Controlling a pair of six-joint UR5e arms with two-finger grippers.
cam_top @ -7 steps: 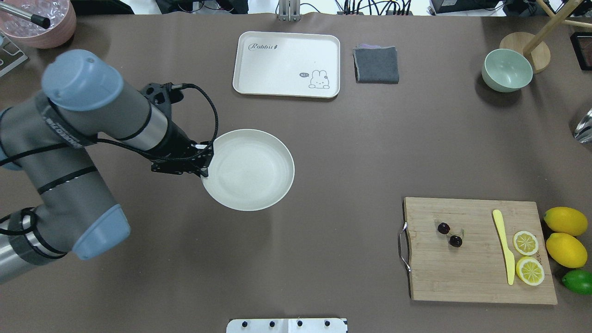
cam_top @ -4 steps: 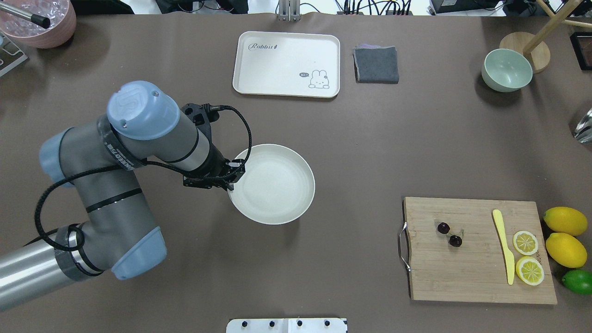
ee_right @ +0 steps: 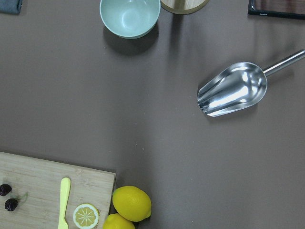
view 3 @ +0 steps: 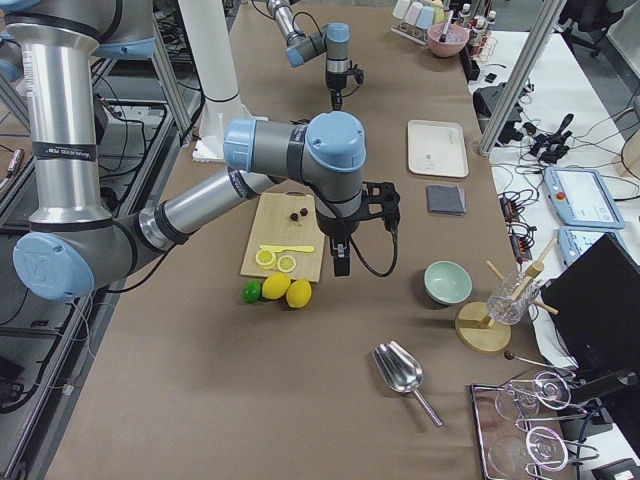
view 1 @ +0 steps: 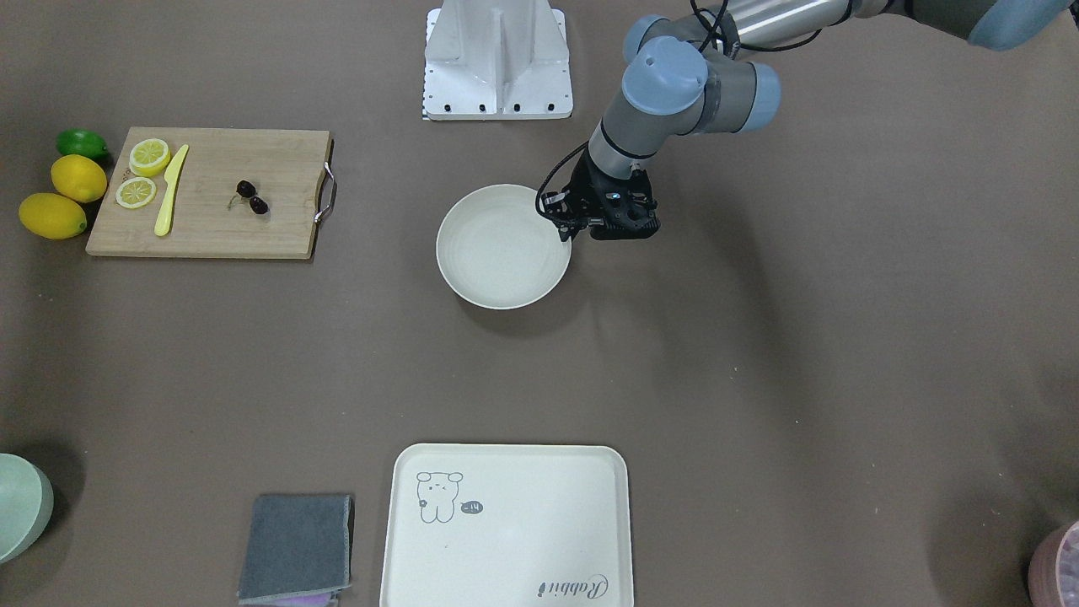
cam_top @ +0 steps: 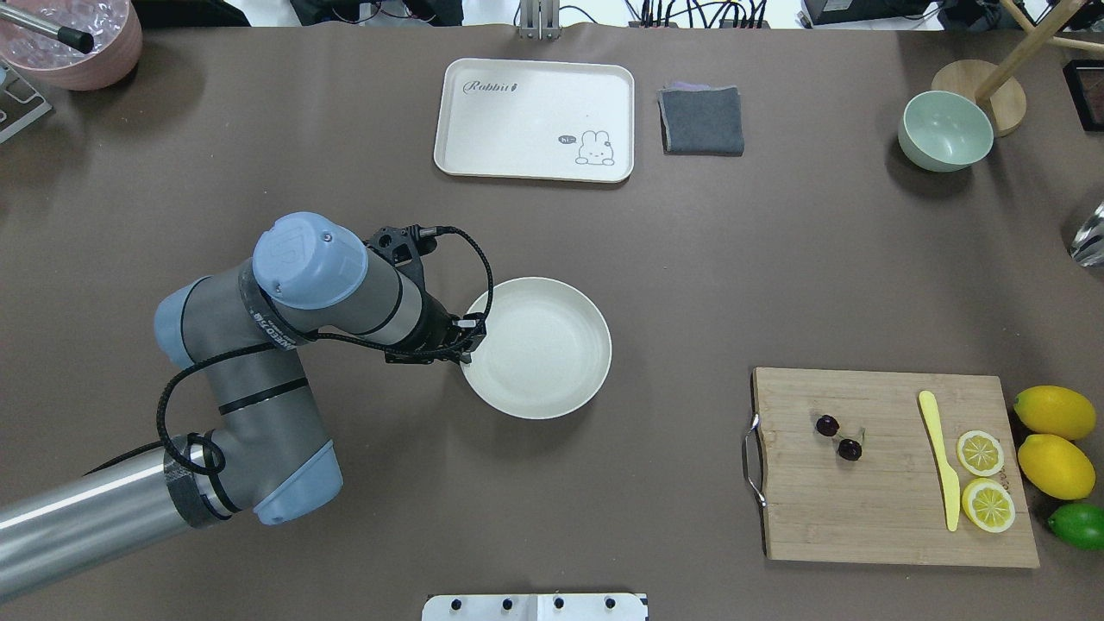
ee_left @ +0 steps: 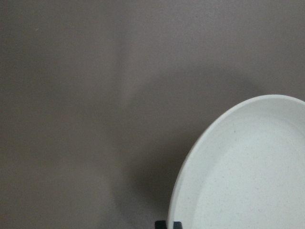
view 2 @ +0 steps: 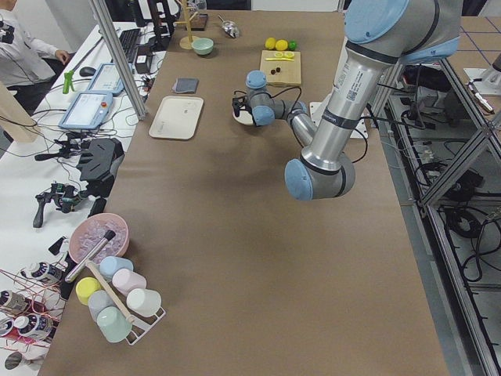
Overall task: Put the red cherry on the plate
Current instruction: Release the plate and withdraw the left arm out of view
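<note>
Two arms: the left arm (cam_top: 259, 388) is stretched in over the middle of the table (cam_top: 690, 285); the right arm (view 3: 250, 190) is seen only in the side view from the robot's right.
Left hand (cam_top: 466, 341): clamped on the rim of the plate (cam_top: 539, 349), at the edge turned away from the cutting board (cam_top: 862, 509); in the left wrist view the rim is seen running down between the fingertips.
Right hand (view 3: 340, 262): hung fingers-down near the board's fruit end; whether its fingers are apart or together cannot be told.
Red cherry (cam_top: 849, 449): laid on the cutting board, in the half nearer its metal handle (cam_top: 752, 461), well apart from the plate and touched by neither hand.
Plate: held just above mid-table, with a dark shadow cast beside it in the left wrist view.
Between plate and cherry: the board's metal handle is turned towards the plate.
Also on the board: a yellow knife (cam_top: 940, 461) and two lemon slices (cam_top: 981, 453) just beside it, on the side away from the cherry.
Beside the board: two whole lemons (cam_top: 1054, 412) and a lime (cam_top: 1078, 524), just off its outer edge.
Farther off: a rabbit tray (cam_top: 526, 112), a grey cloth (cam_top: 701, 121) next to it, a pale green bowl (cam_top: 945, 131) and a metal scoop (ee_right: 233, 90).
</note>
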